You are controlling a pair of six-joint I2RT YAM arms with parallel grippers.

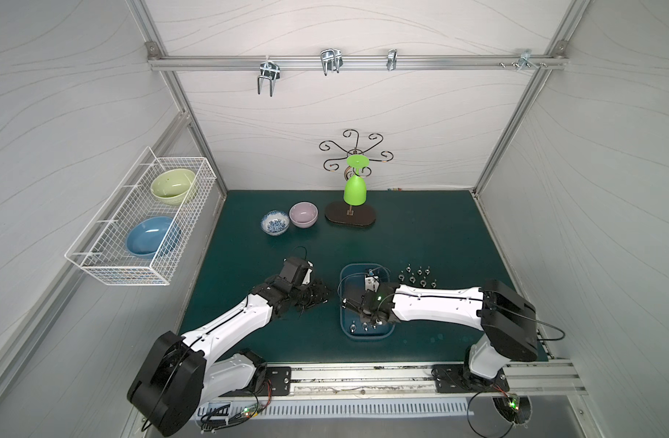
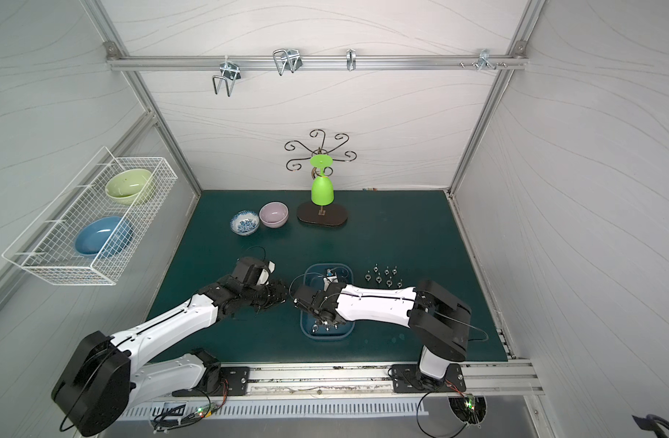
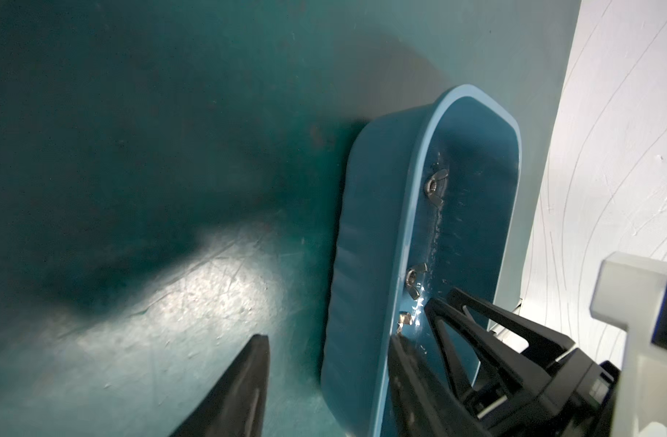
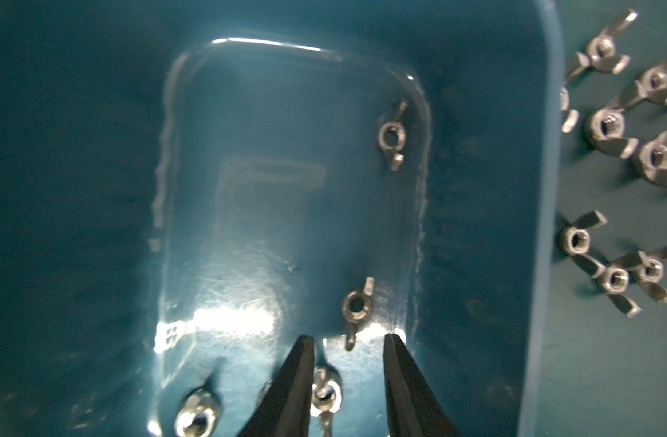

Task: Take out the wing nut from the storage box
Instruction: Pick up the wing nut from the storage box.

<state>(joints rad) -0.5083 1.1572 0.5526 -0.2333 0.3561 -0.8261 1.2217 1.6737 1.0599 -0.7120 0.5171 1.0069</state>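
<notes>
The blue storage box lies on the green mat, and its floor fills the right wrist view. Several steel wing nuts lie inside. My right gripper reaches down into the box, open; one wing nut lies between its fingers, close to one finger, and another wing nut sits just past the tips. My left gripper is open over the mat just left of the box, with both fingers outside it.
Several wing nuts lie in a cluster on the mat right of the box. At the back stand a patterned bowl, a lilac bowl and a wire rack holding a green glass. A white wire basket hangs on the left wall.
</notes>
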